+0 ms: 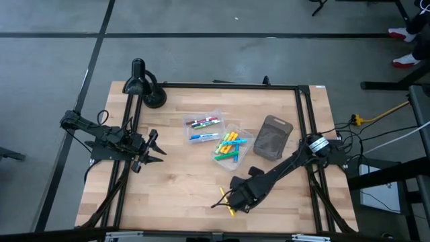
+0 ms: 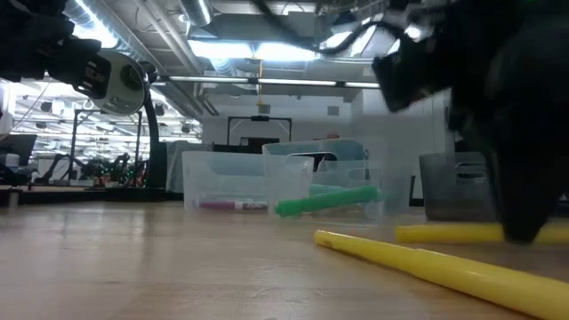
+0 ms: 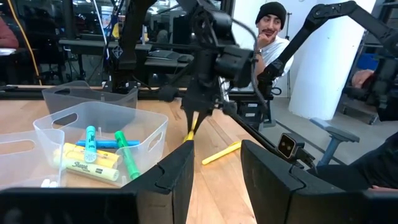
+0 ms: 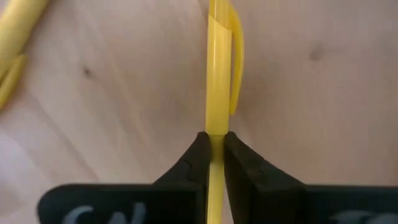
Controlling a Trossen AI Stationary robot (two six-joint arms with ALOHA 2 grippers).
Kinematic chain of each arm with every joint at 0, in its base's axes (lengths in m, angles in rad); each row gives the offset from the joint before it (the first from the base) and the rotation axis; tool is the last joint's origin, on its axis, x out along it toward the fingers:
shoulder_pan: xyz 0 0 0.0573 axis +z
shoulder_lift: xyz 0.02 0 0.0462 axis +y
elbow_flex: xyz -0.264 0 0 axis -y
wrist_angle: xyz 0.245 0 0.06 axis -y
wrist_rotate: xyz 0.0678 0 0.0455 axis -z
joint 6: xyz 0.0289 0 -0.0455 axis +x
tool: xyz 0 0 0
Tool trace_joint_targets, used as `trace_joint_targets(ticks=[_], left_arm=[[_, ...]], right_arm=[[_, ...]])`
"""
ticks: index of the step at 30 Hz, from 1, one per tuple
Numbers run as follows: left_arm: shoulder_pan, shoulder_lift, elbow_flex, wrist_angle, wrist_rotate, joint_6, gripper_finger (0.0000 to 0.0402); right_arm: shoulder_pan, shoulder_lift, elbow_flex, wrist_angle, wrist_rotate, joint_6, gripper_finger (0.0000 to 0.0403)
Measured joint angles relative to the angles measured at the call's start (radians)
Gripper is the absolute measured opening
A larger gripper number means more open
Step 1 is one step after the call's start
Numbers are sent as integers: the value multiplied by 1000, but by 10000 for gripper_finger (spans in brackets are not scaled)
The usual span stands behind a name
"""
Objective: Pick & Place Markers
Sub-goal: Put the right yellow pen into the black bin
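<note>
My right gripper [image 1: 232, 200] points down near the table's front edge, shut on a yellow marker [image 4: 217, 74]. A second yellow marker [image 2: 427, 267] lies flat on the wood beside it and also shows in the right wrist view [image 4: 15, 37]. Two clear trays [image 1: 203, 124] [image 1: 250, 138] at mid-table hold more markers in green, yellow, blue and red. My left gripper [image 1: 153, 149] waits open at the table's left, level, with nothing between its fingers. My right gripper pinches the yellow marker's barrel [image 4: 215, 124] between its two fingertips, coming from above and lying across it. The capped end with its clip [image 4: 236, 62] sticks out past the fingers. In the left wrist view the marker [image 3: 191, 127] hangs tilted below the fingers; whether its lower end touches the wood I cannot tell.
A dark grey bin [image 1: 272, 138] stands right of the trays. A black stand [image 1: 144, 84] rises at the far left corner. Bare wood stretches across the front left of the table [image 1: 168, 195]. A person [image 3: 273, 25] sits beyond the table.
</note>
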Motion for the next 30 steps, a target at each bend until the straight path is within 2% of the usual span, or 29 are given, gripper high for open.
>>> trace_joint_targets(ticks=[9,18,25,30], left_arm=[[0,0,0,0,0,0,127],[0,0,0,0,0,0,128],[0,0,0,0,0,0,127],[0,0,0,0,0,0,127]], right_arm=[[32,-5,93,-141,52,7,32],[45,-7,97,-311,57,55,27],[45,-8,98,-408,61,86,40],[45,-25,99,-447,112,89,30]])
